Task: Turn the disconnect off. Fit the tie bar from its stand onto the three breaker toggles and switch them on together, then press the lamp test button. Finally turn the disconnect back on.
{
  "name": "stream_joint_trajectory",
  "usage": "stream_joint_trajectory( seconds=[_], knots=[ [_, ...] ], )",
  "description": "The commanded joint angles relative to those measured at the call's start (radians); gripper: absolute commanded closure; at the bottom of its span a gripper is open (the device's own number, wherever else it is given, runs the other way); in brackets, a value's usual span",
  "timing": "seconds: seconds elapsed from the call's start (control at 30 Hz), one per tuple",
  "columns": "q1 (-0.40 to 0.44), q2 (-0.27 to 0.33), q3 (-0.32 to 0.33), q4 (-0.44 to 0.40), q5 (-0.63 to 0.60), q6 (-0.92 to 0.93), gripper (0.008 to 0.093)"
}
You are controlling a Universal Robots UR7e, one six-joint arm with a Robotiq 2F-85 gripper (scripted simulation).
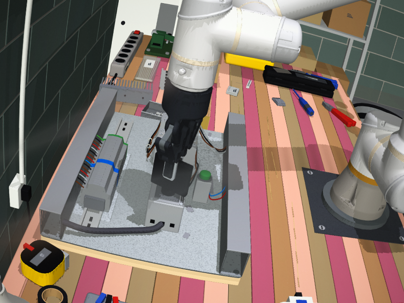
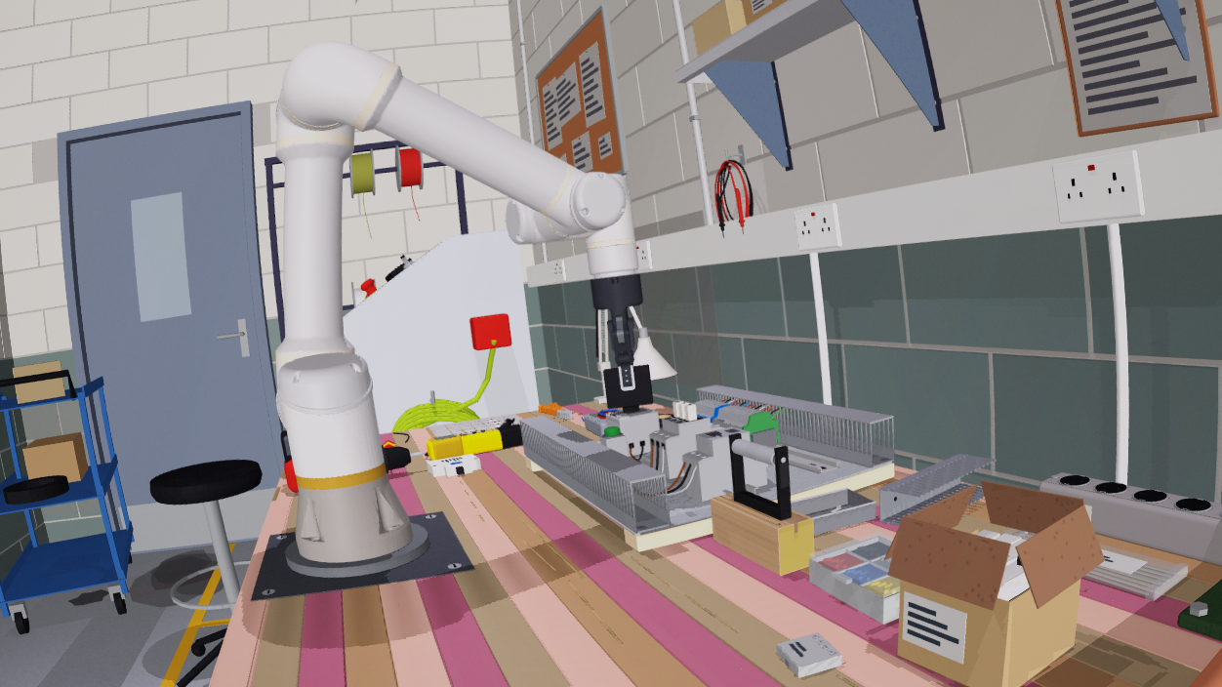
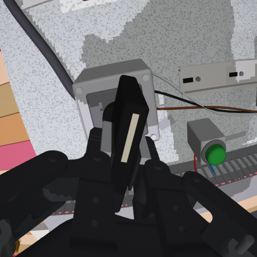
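On the grey mounting plate in the middle of the bench stands the disconnect, a grey box [image 1: 164, 214] [image 3: 115, 96] with a black rotary handle [image 1: 172, 174] [image 2: 626, 384] [image 3: 128, 134] that carries a pale stripe. Right of it sits the green lamp test button [image 1: 205, 175] [image 3: 215, 154] on a small grey housing. The tie bar [image 2: 759, 461], a grey bar in a black frame, rests on its wooden stand at the plate's far end from the disconnect. The breaker toggles are hidden behind my arm in the side camera. My gripper [image 1: 171, 171] [image 3: 124, 167] stands over the disconnect, closed around the handle.
Grey slotted wire ducts [image 1: 235, 192] [image 1: 78, 153] run along both long sides of the plate, and a terminal block row [image 1: 104, 169] sits left. Loose wires trail behind the disconnect. An open cardboard box [image 2: 983, 581] and a parts tray [image 2: 854, 577] stand beyond the stand.
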Motion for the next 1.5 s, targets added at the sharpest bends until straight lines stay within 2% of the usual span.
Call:
stream_joint_trajectory(
  seconds=[0.0,0.73,1.47],
  knots=[
    [0.0,0.0,0.0,-0.001,0.0,-0.014,0.0934],
    [0.0,0.0,0.0,-0.001,0.0,-0.283,0.0934],
    [0.0,0.0,0.0,-0.001,0.0,-0.362,0.0934]
  ],
)
